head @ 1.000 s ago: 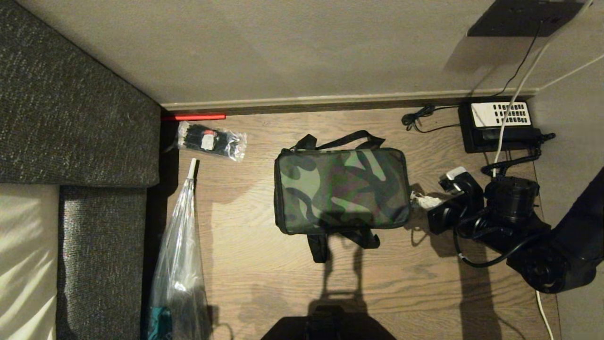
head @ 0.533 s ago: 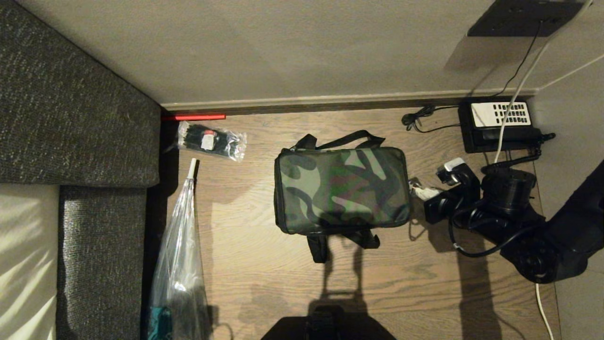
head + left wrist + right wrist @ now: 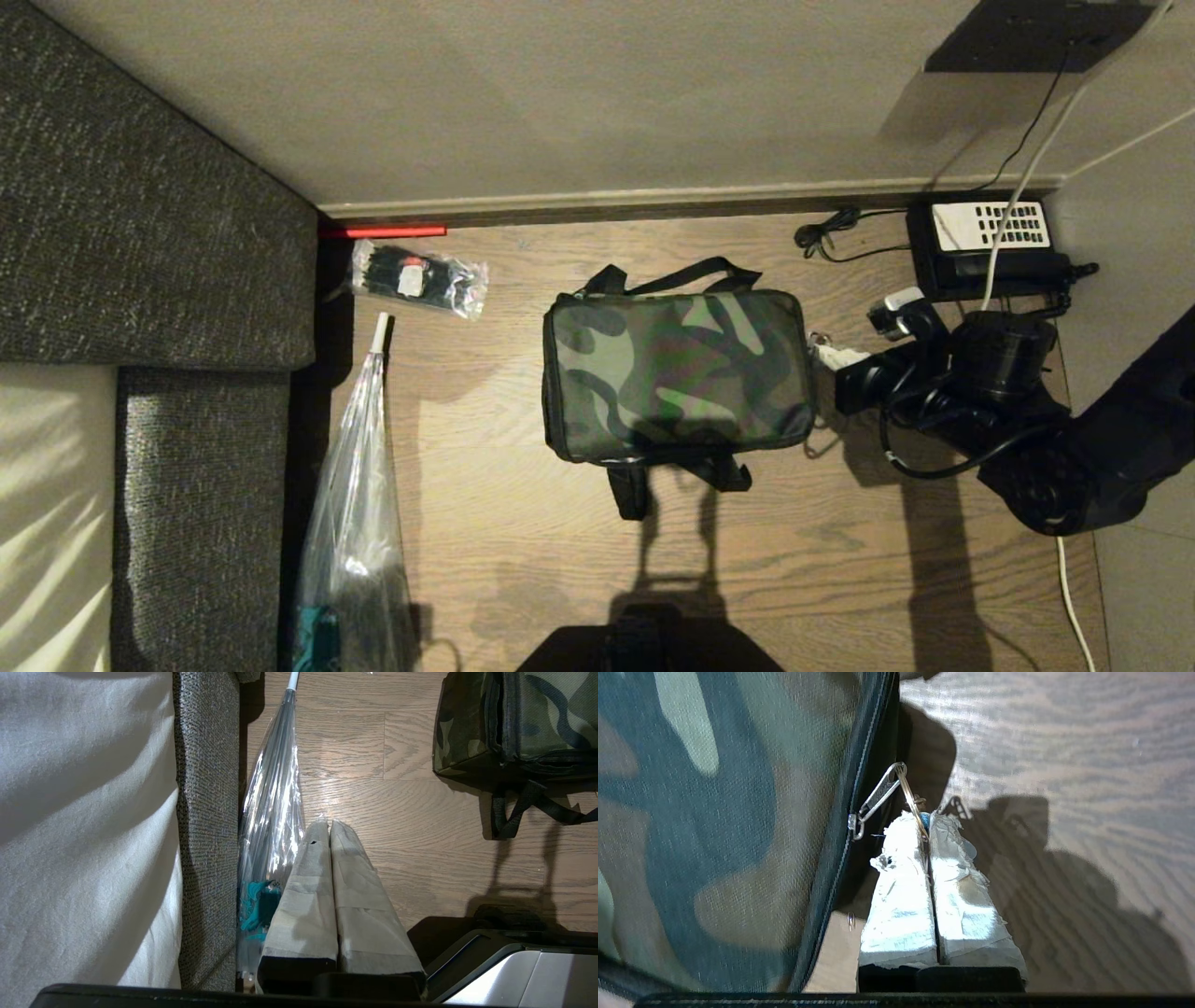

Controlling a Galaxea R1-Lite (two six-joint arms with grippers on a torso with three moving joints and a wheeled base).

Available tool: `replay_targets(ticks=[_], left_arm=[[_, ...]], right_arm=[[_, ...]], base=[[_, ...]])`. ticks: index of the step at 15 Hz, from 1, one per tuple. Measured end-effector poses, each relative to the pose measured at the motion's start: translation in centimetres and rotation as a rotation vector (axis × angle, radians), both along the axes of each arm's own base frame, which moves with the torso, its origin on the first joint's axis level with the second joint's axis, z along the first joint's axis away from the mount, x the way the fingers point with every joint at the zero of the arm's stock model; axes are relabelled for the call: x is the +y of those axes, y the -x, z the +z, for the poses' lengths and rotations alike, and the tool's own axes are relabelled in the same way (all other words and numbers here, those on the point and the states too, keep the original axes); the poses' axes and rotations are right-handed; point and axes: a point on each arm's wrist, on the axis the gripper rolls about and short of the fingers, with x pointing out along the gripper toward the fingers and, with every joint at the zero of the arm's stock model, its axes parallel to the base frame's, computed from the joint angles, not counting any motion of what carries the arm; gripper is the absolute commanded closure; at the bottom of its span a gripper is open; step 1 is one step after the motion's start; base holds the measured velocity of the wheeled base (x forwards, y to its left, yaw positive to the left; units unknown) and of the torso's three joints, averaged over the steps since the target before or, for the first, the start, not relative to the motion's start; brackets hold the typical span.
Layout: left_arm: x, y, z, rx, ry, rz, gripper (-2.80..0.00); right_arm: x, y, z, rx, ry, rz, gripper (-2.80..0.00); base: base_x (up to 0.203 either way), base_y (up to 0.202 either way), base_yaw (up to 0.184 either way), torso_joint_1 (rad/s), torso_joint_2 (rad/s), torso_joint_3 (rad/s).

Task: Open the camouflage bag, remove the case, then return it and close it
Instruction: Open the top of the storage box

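**Right gripper pinched on the zipper ring of the closed bag**

The camouflage bag (image 3: 674, 375) lay flat on the wooden floor (image 3: 523, 541), its soft boxy shape zipped closed, with the woven green, brown and black lid facing up and black webbing straps (image 3: 667, 276) coming out at the wall side and the near side. The case was not visible.

The right gripper (image 3: 928, 822) was at the bag's right edge, low and near the floor. Its two fingers, wrapped in rough white tape, were pressed together on a thin metal ring (image 3: 911, 799), which was joined to the flat silver zipper pull (image 3: 874, 801) on the black zipper line.

The left gripper (image 3: 330, 826), also taped, hung with its fingers closed together and empty, above the floor beside a long clear folded umbrella (image 3: 273, 793). This umbrella lay along a coarse grey sofa (image 3: 140, 233). A black telephone (image 3: 988, 245) with a white keypad stood in the corner.
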Motion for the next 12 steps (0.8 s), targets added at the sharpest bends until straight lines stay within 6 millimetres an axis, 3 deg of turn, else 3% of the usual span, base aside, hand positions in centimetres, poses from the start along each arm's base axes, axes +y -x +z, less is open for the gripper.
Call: replay_targets(ticks=[4, 12], left_arm=[[0.0, 0.0, 0.0, 0.000, 0.000, 0.000, 0.00], [0.0, 0.0, 0.0, 0.001, 0.000, 0.000, 0.00]], right_arm=[[0.1, -1.0, 1.1, -0.041, -0.043, -0.003, 0.00], [1.2, -2.6, 1.4, -0.082, -0.053, 0.018, 0.00]], base=[[0.000, 0.000, 0.000, 0.000, 0.00, 0.000], [0.000, 0.000, 0.000, 0.000, 0.00, 0.000]])
